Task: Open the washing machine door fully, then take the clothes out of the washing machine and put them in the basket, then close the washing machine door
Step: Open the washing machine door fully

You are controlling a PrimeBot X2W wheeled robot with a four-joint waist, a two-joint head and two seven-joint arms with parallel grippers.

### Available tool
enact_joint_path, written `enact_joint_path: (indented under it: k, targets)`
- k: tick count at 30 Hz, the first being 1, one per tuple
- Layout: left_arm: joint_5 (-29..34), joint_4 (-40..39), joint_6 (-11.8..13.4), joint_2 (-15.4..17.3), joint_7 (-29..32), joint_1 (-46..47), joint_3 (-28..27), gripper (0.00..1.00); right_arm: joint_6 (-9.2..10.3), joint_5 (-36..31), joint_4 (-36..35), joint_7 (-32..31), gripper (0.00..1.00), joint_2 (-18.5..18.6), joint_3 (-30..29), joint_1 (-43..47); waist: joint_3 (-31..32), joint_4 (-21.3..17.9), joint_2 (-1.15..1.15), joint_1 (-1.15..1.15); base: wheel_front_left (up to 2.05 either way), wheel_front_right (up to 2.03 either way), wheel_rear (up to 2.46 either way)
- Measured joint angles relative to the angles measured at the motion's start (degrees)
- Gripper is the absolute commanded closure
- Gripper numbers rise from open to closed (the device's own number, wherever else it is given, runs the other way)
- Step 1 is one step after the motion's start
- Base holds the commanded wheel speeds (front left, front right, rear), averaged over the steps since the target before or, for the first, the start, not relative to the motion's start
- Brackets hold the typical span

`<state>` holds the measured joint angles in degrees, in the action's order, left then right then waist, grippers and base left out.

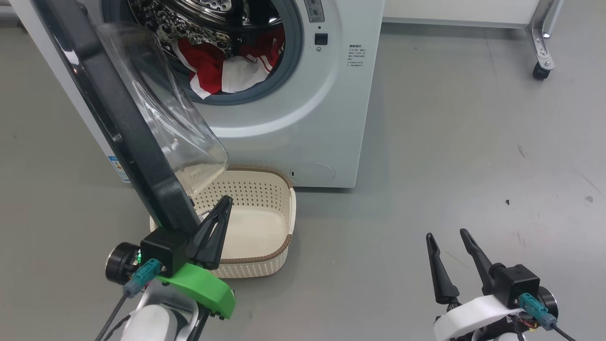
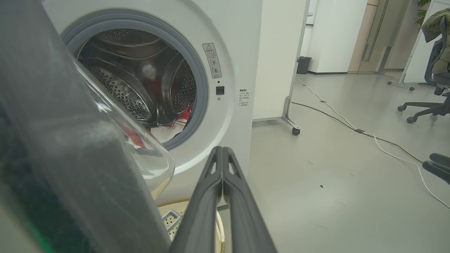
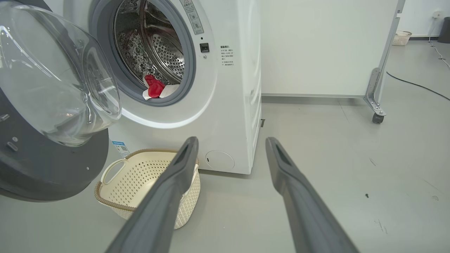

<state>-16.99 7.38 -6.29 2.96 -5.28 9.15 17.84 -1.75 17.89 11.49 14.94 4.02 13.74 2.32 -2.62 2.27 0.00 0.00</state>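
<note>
Head view: left claw [image 1: 226,201] clenched, fingers pressed flat together, gripping nothing. Door [image 1: 128,123] is swung out. Its black rim runs diagonally up and left from this claw, lower end right at the claw's housing; can't tell contact from a hairline gap. Door's glass bowl [image 1: 175,123] is just above the fingertips. Basket [image 1: 255,269] sits on the floor [image 1: 450,156], directly under and behind the left claw. Washer [image 1: 293,118] is ahead of it. Clothes [image 1: 222,71], red and white, lie in the drum mouth, draped over the lower seal, well above and ahead of the left claw. Right claw [image 1: 446,234] released, fingers spread over bare floor, well apart to the right of basket and washer.

Left wrist view: fingers meet at the tips. Blurred door rim sits hard on the claw's left, bowl bulging between rim and fingers. Drum [image 2: 140,80] is ahead and left, clothes low at its lip. A corner of the basket shows just left of the finger bases. Far right: right claw's fingers at the frame edge, plus a chair [image 2: 429,102] and a cable [image 2: 351,124] on the floor.

Right wrist view: fingers wide apart, floor between them. Basket is just behind the left finger, beside the washer's base. Door and bowl are far left of the claw. Clothes are ahead and left at the drum lip. Wheeled panel [image 3: 316,45] is ahead and right.
</note>
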Motion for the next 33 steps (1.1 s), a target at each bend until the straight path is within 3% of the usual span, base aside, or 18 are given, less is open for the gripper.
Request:
enact_joint_path:
  k: [33]
  targets:
    - [-1.7, 7.6, 1.0, -0.5, -1.9, 1.4, -3.0, 1.00, -0.65, -0.9, 0.7, 0.0, 0.00, -0.5, -1.3, -0.7, -1.9, -0.7, 0.00, 0.00, 0.00, 0.00, 0.00]
